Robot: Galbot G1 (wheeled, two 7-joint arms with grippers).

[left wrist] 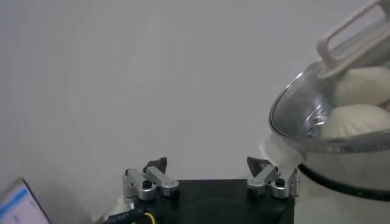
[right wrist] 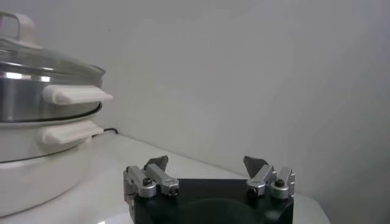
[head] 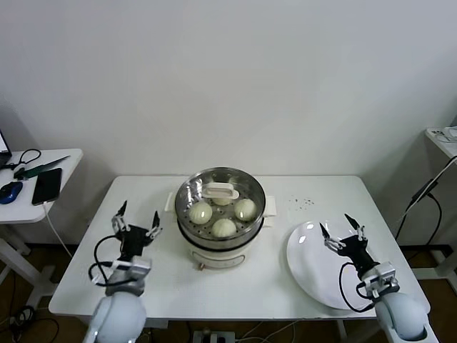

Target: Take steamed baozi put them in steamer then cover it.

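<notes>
A: Where do we see the baozi [head: 223,226]?
B: Four in the steamer [head: 220,246] at mid-table, under the cover [head: 220,193].
A: Our grippers?
B: Left gripper [head: 138,216] beside the steamer, right gripper [head: 340,226] over the white plate [head: 308,268]; both spread wide, holding nothing

Lab-like room: bare white wall [head: 228,71], white table [head: 235,286], side desk [head: 43,179].

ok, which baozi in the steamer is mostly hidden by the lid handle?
The rear baozi: the cover's white bar handle crosses it in the head view. The other three, left, right and front, show fully through the glass of the closed steamer.
</notes>
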